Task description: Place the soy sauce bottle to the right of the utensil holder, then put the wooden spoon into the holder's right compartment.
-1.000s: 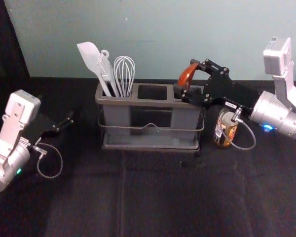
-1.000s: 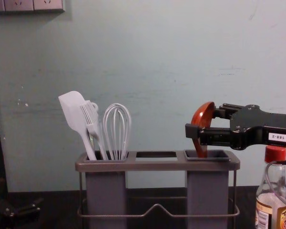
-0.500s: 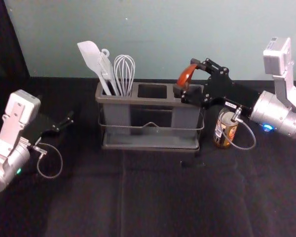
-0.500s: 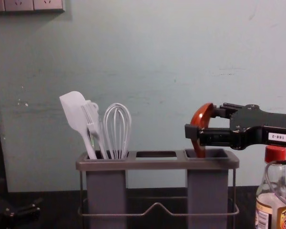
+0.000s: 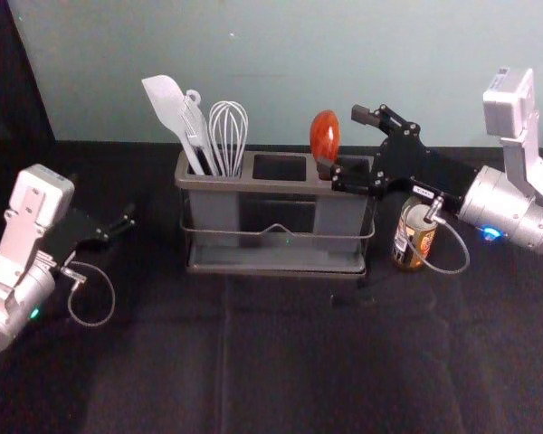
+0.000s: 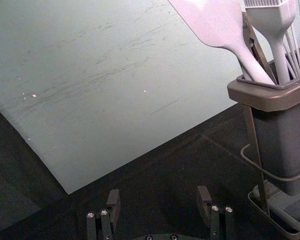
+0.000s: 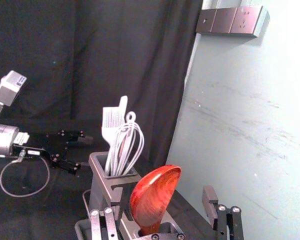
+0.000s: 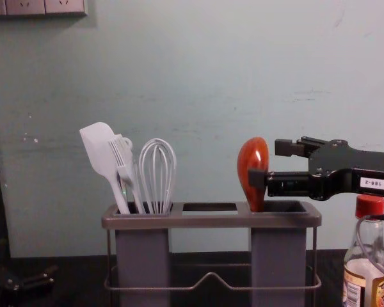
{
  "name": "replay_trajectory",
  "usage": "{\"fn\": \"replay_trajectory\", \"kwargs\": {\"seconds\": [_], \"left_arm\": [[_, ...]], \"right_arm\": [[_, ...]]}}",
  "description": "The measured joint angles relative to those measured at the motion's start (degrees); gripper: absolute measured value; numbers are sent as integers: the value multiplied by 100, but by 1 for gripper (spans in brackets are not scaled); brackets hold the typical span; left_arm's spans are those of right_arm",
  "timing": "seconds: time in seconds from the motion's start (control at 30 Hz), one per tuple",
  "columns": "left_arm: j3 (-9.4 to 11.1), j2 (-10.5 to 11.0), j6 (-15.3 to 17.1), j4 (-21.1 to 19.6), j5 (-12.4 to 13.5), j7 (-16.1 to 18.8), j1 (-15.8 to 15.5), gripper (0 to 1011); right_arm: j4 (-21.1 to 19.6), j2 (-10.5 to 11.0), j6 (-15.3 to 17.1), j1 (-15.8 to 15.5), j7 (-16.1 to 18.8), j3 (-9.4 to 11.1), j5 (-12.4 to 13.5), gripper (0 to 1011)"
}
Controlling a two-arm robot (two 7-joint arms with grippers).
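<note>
Wooden spoon [image 8: 250,153]: it was in the right compartment [image 8: 287,206] of the utensil holder [image 8: 211,221], the handle down inside, the bowl above the rim.
Spoon's long axis: it ran steeply, almost upright; the bowl end pointed up, with a slight lean to the left in the chest view.
Right claw [image 5: 341,142]: it was at the spoon's bowl, with the fingers wide apart and no grasp on it; if one finger touched the bowl, I could not tell.
Soy sauce bottle [image 8: 366,268]: it stood upright on the worktop [image 5: 281,362], to the right of the holder, apart from it.
Left claw [image 5: 104,201]: it was parked left of the holder, its fingers spread, holding nothing.
</note>
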Motion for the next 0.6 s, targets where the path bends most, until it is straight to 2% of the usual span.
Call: {"fn": "replay_trajectory", "kwargs": {"seconds": [0.33, 0.6], "left_arm": [[0, 0, 0, 0, 0, 0, 0, 1005], [0, 0, 0, 0, 0, 0, 0, 1005]], "right_arm": [[-7, 2, -4, -1, 2, 0, 5, 1003], [-369, 96, 64, -162, -27, 85, 123, 1003]]}}
